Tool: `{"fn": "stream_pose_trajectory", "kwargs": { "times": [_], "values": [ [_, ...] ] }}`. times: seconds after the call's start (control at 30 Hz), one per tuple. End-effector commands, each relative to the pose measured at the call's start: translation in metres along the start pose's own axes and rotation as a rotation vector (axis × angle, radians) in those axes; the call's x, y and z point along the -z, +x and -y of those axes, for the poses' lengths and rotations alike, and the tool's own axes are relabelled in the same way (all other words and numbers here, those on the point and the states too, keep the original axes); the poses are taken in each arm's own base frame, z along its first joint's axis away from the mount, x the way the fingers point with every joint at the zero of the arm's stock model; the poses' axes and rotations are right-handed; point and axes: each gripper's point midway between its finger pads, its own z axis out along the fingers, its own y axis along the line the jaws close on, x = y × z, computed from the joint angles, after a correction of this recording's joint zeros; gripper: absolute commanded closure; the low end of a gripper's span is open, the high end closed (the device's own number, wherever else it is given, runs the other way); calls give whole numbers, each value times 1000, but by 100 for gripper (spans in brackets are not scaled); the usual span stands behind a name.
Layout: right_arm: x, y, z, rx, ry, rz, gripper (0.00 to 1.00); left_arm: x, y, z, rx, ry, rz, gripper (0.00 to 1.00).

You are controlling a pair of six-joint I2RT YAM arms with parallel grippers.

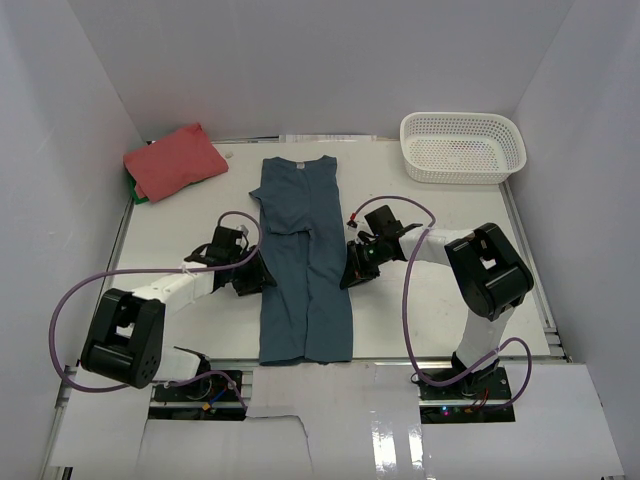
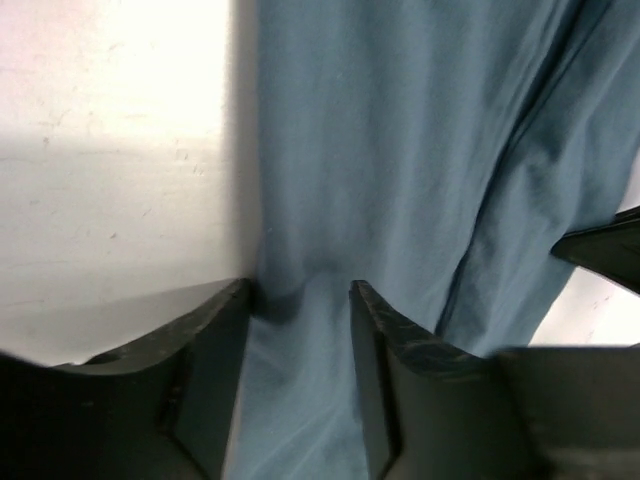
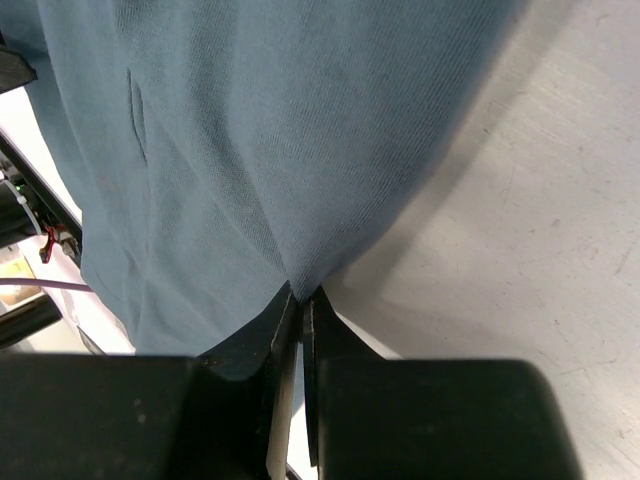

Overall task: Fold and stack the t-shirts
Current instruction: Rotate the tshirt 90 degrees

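The dark teal-blue t-shirt [image 1: 303, 262] lies folded lengthwise into a long strip down the middle of the table. My left gripper [image 1: 262, 278] is at its left edge, about halfway along. In the left wrist view the gripper [image 2: 300, 290] is open, with the shirt's [image 2: 420, 150] edge lying between the spread fingers. My right gripper [image 1: 350, 272] is at the shirt's right edge. In the right wrist view it [image 3: 303, 295] is shut, pinching a peak of the teal cloth [image 3: 260, 130]. The coral-red t-shirt [image 1: 175, 160] lies folded at the back left.
A white lattice basket [image 1: 462, 147] stands at the back right. Something green [image 1: 138, 196] shows under the red shirt's near edge. White walls close in the table on three sides. Purple cables loop beside both arms.
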Motion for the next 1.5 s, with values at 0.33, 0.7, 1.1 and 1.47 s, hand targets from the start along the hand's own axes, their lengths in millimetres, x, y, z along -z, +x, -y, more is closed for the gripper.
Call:
{"fn": "stream_pose_trajectory", "kwargs": {
  "times": [0.33, 0.7, 1.1, 1.47],
  "values": [
    [-6, 5, 9, 7, 30, -17, 92, -3, 39, -27, 40, -82, -104, 71],
    [-5, 9, 17, 5, 46, -44, 92, -6, 36, -43, 42, -177, -98, 100],
    [0, 15, 30, -11, 64, -48, 92, -8, 43, -56, 70, -238, -116, 100],
    [-1, 12, 33, -14, 62, -48, 92, -18, 36, -50, 81, -236, -131, 100]
  ]
}}
